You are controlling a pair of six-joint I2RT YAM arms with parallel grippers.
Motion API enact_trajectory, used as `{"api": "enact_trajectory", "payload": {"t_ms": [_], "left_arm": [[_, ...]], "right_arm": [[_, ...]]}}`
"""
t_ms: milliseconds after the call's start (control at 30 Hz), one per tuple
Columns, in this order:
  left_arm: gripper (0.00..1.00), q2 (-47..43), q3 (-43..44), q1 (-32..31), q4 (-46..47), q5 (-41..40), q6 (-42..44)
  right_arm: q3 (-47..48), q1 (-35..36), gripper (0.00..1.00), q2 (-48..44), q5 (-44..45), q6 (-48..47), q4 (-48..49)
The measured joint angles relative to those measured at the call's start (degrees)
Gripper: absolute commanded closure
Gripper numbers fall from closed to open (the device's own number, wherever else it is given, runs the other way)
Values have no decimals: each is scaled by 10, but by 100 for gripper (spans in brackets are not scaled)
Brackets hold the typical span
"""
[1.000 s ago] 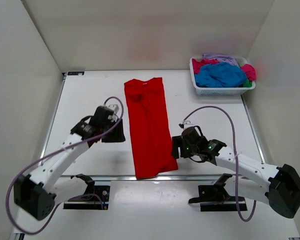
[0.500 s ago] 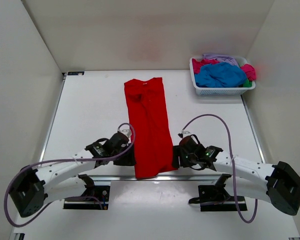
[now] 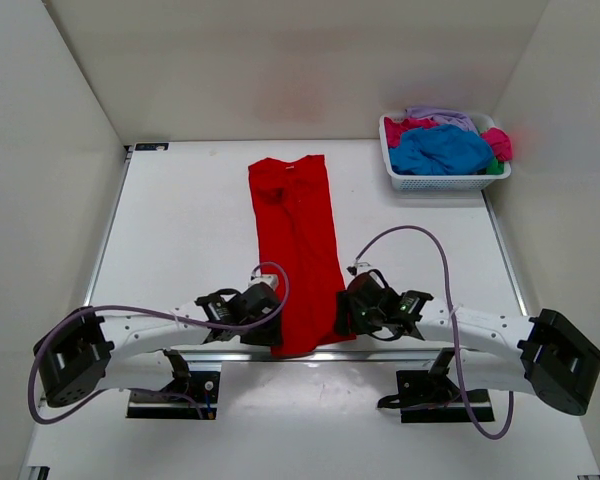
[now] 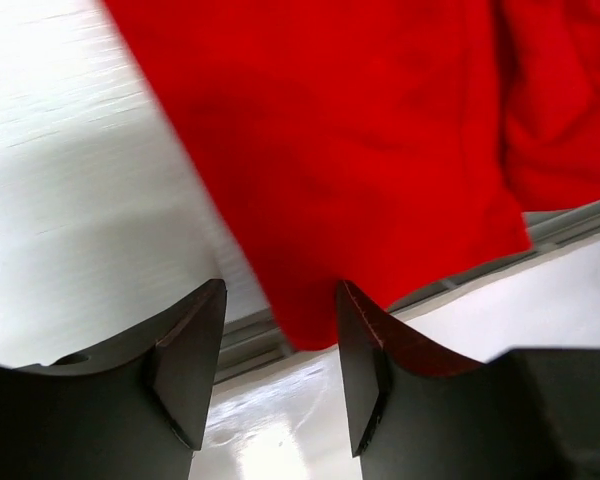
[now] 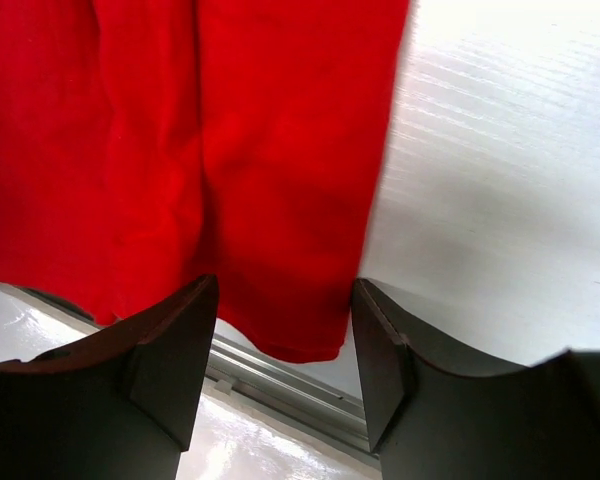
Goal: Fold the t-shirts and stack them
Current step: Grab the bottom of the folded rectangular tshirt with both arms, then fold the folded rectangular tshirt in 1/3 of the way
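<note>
Red t-shirt (image 3: pixel 295 250), already narrowed to a long strip, lies along the table (image 3: pixel 180 220) centre, hem at the near edge. Left gripper (image 4: pixel 280 340) and right gripper (image 5: pixel 285 340), jaws parted and empty, flank its hem corners. Crosswise folds remain, as do the t-shirts (image 3: pixel 440 148) heaped in the white mesh basket (image 3: pixel 445 182) at the far right corner

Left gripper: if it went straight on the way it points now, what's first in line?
The red t-shirt: its near hem corner sits just ahead of the left gripper, in line with the open jaws. Depth is unclear; it may meet the table beside the hem instead.
</note>
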Motion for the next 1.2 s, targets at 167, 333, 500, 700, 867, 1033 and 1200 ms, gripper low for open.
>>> {"api": "enact_trajectory", "payload": {"t_ms": [167,333,500,700,867,1033,1200], "left_arm": [[48,21,4,-27,33,-7,-26],[89,30,3,-33,36,-11,-38],[100,32,3,-34,33,-10,-38],[100,10,-2,-48,-4,-5,-42],[100,-53,-6,-64,-50,3,-60],[100,-92,24,-41,-110,5,-56],[100,-52,101,25,-141,5,-14]], "right_arm": [[0,15,52,0,2,18,-1],[-11,26,89,2,-6,37,1],[-14,35,99,6,-15,47,5],[-5,73,100,6,-29,48,-21],[16,122,100,11,-38,47,-86],[71,110,100,13,-48,26,-147],[139,29,100,41,-72,-42,-193]]}}
